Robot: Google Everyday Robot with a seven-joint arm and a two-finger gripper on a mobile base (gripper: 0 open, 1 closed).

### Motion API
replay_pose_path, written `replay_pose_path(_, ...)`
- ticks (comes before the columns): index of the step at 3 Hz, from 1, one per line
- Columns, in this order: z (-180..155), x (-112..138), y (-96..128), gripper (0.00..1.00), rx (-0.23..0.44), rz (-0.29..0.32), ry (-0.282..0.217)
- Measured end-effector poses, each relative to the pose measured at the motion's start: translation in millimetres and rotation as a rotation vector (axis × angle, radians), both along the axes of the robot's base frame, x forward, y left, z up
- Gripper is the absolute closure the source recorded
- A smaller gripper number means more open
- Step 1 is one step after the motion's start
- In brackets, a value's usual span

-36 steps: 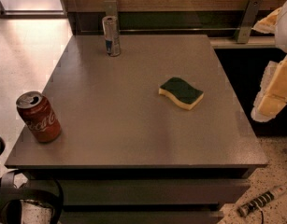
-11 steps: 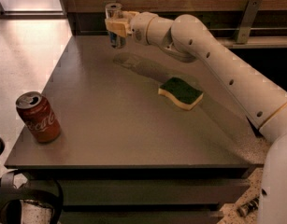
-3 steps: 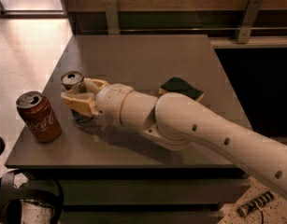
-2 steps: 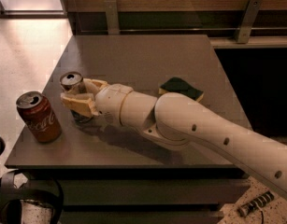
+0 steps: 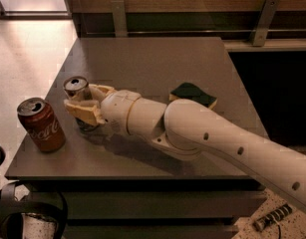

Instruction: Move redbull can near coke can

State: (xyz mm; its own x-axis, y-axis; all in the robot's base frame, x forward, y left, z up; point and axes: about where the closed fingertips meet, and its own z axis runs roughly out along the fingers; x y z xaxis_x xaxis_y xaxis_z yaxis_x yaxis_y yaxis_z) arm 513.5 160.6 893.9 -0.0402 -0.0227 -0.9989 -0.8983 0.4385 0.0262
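Note:
The redbull can (image 5: 76, 87) stands upright on the grey table (image 5: 152, 63) at the front left; its silver top, upper body and base show. My gripper (image 5: 83, 103) is opening around it, with one tan finger (image 5: 82, 112) in front and the other behind. The coke can (image 5: 41, 125), red with white script, stands upright just left of the redbull can, a small gap apart. My white arm (image 5: 202, 133) reaches in from the lower right across the table.
A green and yellow sponge (image 5: 194, 94) lies mid-table right, partly behind my arm. A rail and wall run along the table's far edge. The floor drops off to the left and front of the table.
Since 12 s ago the redbull can went from the far edge to beside the coke can, carried in my gripper. Over the last second nothing has visibly moved.

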Motion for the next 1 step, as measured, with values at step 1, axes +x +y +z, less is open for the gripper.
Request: replay_pose_path(1,0.5,-0.8,1.5,0.06,0.0,0.003,-0.001)
